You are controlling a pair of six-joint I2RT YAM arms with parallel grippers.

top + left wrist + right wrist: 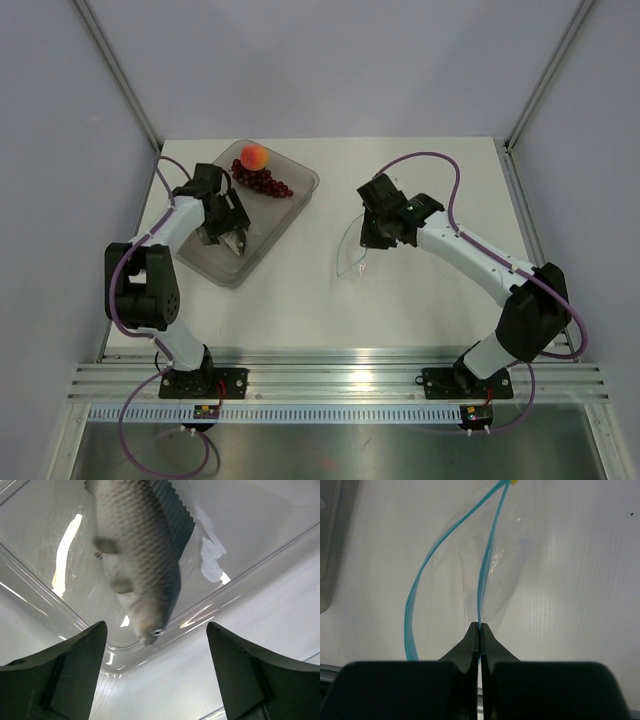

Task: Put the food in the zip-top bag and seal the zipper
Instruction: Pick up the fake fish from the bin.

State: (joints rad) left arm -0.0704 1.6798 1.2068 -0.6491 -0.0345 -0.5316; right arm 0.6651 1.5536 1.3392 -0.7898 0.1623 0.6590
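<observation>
An orange-red peach (254, 156) and a bunch of dark grapes (262, 181) lie at the far end of the translucent tray (297, 199). A grey fish (140, 555) lies in the tray's near end, its head toward a corner. My left gripper (156, 645) hovers open just above the fish (237, 244), holding nothing. The clear zip-top bag (507, 575) hangs from my right gripper at centre right, its mouth gaping. My right gripper (479, 626) is shut on one side of the blue-teal zipper (487, 555), and the other strip bows away to the left.
The tray's corner (330, 540) shows at the left edge of the right wrist view. White table (420, 310) lies around the bag (352, 258). Grey walls and corner posts enclose the back and sides.
</observation>
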